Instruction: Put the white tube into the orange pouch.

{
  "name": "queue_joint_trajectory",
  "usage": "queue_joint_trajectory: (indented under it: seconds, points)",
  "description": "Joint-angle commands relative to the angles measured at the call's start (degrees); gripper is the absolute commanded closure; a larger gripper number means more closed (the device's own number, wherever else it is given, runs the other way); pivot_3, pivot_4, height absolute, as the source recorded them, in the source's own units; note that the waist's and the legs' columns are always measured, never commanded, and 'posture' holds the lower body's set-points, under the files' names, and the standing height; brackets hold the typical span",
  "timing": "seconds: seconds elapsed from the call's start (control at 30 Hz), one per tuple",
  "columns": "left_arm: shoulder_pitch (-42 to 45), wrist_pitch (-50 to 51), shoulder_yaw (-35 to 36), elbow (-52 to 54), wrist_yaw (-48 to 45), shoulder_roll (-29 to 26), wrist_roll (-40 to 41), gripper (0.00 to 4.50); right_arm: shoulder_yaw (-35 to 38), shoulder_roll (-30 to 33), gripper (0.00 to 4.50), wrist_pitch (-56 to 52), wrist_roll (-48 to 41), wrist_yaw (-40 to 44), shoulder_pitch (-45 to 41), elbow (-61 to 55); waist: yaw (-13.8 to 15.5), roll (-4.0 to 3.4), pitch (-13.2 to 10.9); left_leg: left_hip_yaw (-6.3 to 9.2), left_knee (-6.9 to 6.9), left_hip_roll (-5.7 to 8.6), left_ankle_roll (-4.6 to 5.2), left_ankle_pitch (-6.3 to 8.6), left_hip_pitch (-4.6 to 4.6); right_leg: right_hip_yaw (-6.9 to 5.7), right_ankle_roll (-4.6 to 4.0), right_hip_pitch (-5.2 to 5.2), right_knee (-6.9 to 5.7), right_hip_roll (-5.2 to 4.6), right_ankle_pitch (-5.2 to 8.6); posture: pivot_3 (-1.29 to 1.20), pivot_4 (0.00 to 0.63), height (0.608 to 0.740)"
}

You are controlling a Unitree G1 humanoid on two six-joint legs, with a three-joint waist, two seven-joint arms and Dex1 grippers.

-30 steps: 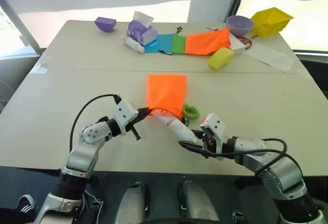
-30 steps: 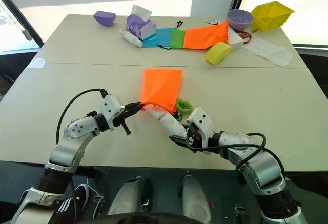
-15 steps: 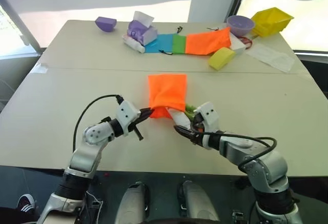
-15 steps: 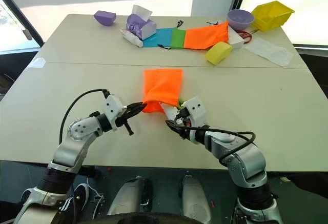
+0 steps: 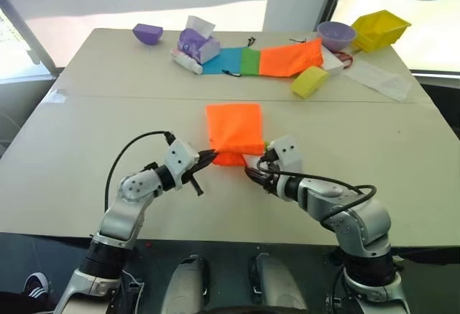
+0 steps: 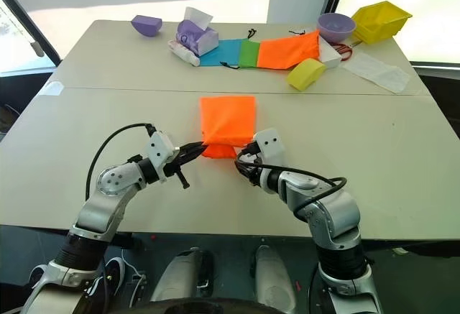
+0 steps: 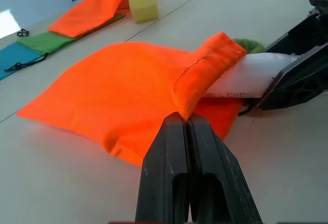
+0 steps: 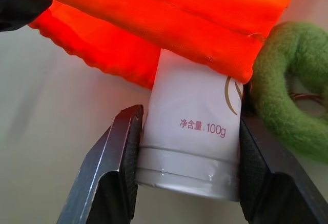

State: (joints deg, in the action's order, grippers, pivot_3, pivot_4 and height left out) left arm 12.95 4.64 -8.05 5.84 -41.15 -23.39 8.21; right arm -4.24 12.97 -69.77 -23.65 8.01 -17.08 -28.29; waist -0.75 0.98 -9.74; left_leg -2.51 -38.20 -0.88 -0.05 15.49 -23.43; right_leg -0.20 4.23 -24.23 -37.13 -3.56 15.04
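The orange pouch (image 5: 235, 127) lies flat in the middle of the near table. My left gripper (image 7: 183, 124) is shut on the hem of its mouth and holds that edge lifted. The white tube (image 8: 192, 131) goes partway into the opening, its front part hidden under the orange fabric. My right gripper (image 8: 187, 115) is shut on the tube's exposed end, one black finger (image 8: 120, 157) on each side. A lime-green ring (image 8: 287, 80) lies against the tube by the pouch's mouth. In the left eye view, the two grippers are apart, at either side of the pouch's near edge (image 5: 230, 159).
On the far table lies a row of blue, green and orange cloths (image 5: 259, 61), with a purple tissue box (image 5: 198, 42) to their left. A yellow sponge (image 5: 310, 81), purple bowl (image 5: 336, 35), yellow bin (image 5: 380, 29) and a paper sheet (image 5: 377, 78) stand at far right.
My right gripper has moved forward and left toward the pouch and tilted down, pushing the tube further into the mouth. The left gripper has kept its hold in place.
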Motion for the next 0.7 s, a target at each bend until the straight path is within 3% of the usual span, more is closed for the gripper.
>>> queue_joint_trajectory:
  seconds: [0.03, 0.5, 0.6, 0.67, 0.7]
  points:
    - [-0.18, -0.46, 0.07, 2.41, -0.12, 0.10, 0.55, 4.50, -0.63, 1.03, 2.67, 0.85, 1.85, -0.48, -1.36, 0.00, -0.02, 0.00, 0.00, 0.00, 0.00, 0.00, 0.00, 0.00, 0.00, 0.00, 0.00, 0.00, 0.00, 0.01, 0.00, 0.00, 0.150, 0.740]
    - [0.24, -0.39, -0.21, 2.73, 0.43, 0.99, 0.25, 4.50, -4.19, -4.63, 2.67, 4.11, 7.57, -1.76, -12.17, 15.43, -0.19, 0.00, 0.00, -0.04, 0.00, -0.02, 0.10, -0.08, 0.03, 0.02, 0.07, -0.01, -0.05, 0.09, -0.07, 0.00, 0.150, 0.740]
    - [-0.32, -0.46, 0.15, 3.51, 0.98, 0.88, 0.02, 4.50, -5.54, -3.30, 2.67, 2.10, 6.28, 1.25, -11.50, 14.10, -0.20, 0.00, 0.00, -0.07, 0.01, -0.01, 0.10, -0.08, 0.02, 0.02, 0.07, -0.01, -0.02, 0.05, -0.07, 0.00, 0.150, 0.740]
    - [-0.38, -0.36, 0.71, 3.52, 1.38, 0.78, 0.13, 4.50, -10.81, 0.55, 2.67, 2.39, 8.04, 3.33, -11.43, 11.86, -0.20, 0.00, 0.00, -0.07, 0.01, -0.01, 0.10, -0.08, 0.02, 0.02, 0.07, -0.01, -0.02, 0.04, -0.07, 0.00, 0.150, 0.740]
    - [-0.52, -0.35, 0.77, 3.47, 1.02, 0.73, 0.59, 4.50, -9.32, -0.92, 2.67, 3.12, 8.03, 2.44, -11.90, 12.54, -0.21, 0.00, 0.00, -0.06, 0.01, -0.01, 0.10, -0.08, 0.02, 0.02, 0.07, -0.01, -0.02, 0.03, -0.07, 0.00, 0.150, 0.740]
